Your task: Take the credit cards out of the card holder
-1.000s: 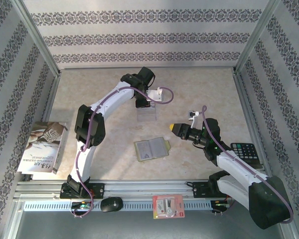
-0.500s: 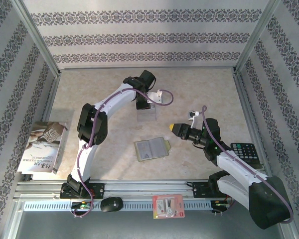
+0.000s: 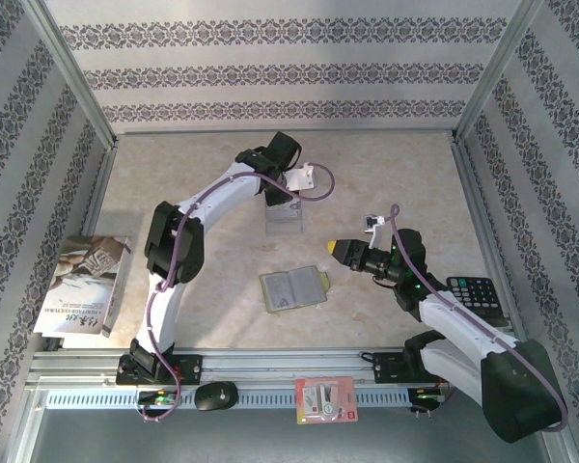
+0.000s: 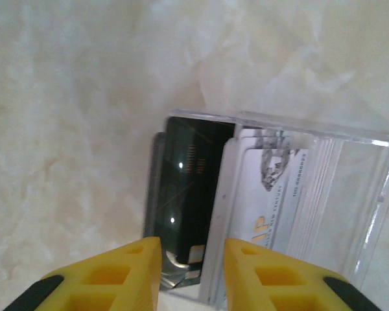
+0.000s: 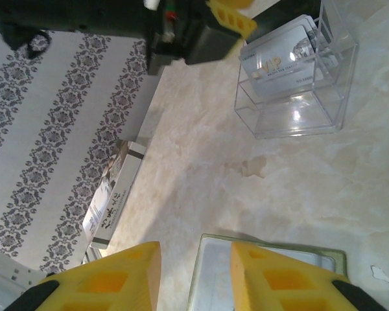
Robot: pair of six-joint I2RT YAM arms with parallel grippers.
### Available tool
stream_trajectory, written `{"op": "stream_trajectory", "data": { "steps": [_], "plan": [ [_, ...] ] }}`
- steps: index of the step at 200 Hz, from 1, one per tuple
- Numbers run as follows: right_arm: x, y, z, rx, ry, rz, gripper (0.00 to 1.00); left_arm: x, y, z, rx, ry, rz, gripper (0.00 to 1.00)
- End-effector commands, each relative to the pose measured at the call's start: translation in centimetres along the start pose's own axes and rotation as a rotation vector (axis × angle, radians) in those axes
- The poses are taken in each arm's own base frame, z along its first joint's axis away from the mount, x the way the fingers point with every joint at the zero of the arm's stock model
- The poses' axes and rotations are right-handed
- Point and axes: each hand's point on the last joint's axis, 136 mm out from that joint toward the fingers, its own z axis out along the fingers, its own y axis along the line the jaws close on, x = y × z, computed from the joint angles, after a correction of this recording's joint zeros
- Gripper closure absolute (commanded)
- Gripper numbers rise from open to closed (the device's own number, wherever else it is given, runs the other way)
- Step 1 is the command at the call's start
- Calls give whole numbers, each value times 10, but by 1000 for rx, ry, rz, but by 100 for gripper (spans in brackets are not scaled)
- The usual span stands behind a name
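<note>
Broadly, the beige marbled tabletop (image 3: 405, 174) carries a clear plastic box (image 3: 286, 224) about midway between its near and far edges. The thin olive-green folding card holder (image 3: 294, 287) lies open just beyond it toward the near edge. Most of the work looks done: shiny silver credit cards (image 4: 266, 194) and a black-faced card (image 4: 188, 181) stand in the box, though a silvery face inside the holder may be one card not yet removed. The left gripper (image 4: 191, 259) hangs over the black-faced card, jaws narrowly apart, gripping nothing. The right gripper (image 5: 193, 259) hovers off the holder's far right corner, jaws partly parted, empty.
</note>
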Motion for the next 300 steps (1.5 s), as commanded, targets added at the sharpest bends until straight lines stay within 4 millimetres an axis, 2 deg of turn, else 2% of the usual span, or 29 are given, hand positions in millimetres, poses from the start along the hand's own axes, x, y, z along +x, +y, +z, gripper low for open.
{"op": "stream_trajectory", "data": {
  "steps": [1,5,19,34,52,67,86,110,124,143,177,215,244,286,300],
  "plan": [
    [14,4,8,9,66,-65,64,-39,45,-75,-194,-237,-151,61],
    [10,11,11,10,68,-91,64,-42,47,-84,-203,-272,-179,59],
    [27,9,21,75,141,-154,64,-47,52,-116,-234,-375,-280,56],
    [44,9,33,130,224,-232,63,-43,50,-143,-250,-460,-397,54],
    [64,7,48,190,323,-320,62,-22,47,-165,-279,-513,-608,51],
    [83,5,59,237,405,-407,61,3,35,-176,-247,-564,-811,49],
    [107,3,73,296,506,-531,60,47,6,-167,-194,-563,-1055,47],
    [128,3,88,342,595,-660,60,99,-36,-150,-163,-548,-1258,44],
    [135,2,94,364,628,-711,60,120,-58,-141,-162,-538,-1326,42],
    [144,-1,101,406,668,-804,60,136,-81,-132,-132,-525,-1380,42],
    [155,-13,108,494,725,-907,59,146,-108,-118,-59,-502,-1423,43],
    [164,-28,113,537,760,-928,63,147,-115,-118,-34,-504,-1423,44],
    [166,-32,117,546,759,-931,75,144,-118,-119,-6,-498,-1411,45],
    [155,-21,126,491,691,-880,100,139,-129,-115,38,-491,-1400,47],
    [149,-16,128,458,656,-829,100,134,-136,-114,59,-488,-1389,47]
  ]
}}
